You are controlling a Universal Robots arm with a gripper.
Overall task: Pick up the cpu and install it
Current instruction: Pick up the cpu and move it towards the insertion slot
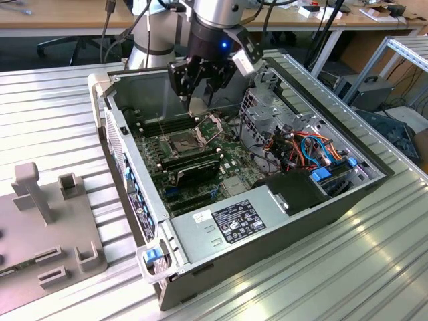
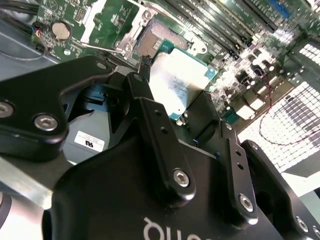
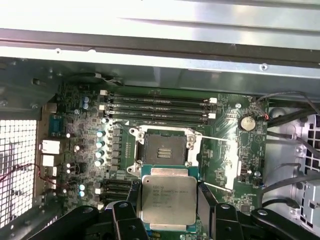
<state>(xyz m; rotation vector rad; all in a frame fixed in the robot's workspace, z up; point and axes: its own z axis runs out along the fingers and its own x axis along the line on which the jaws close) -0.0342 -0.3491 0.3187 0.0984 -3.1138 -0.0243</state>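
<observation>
The cpu (image 3: pixel 167 199), a flat square chip with a dull silver top, is held by its edges in my gripper (image 3: pixel 168 201), which is shut on it. It hangs a little above the green motherboard, just beside the open dark socket (image 3: pixel 163 148) and not in it. In the second wrist view the cpu (image 2: pixel 177 85) sits between the black fingers (image 2: pixel 145 107), with the socket (image 2: pixel 152 42) beyond it. In the exterior view my gripper (image 1: pixel 198 101) reaches down into the open computer case (image 1: pixel 127 144), holding the cpu (image 1: pixel 198 108) above the socket (image 1: pixel 181 142).
The shiny retention frame (image 1: pixel 214 126) stands hinged open beside the socket. Memory slots (image 3: pixel 157 106) run along one side. A dark card (image 1: pixel 192 167), a power supply (image 1: pixel 234 224) and coloured cables (image 1: pixel 304 144) crowd the case. A grey fixture (image 1: pixel 43 221) lies at the exterior view's left.
</observation>
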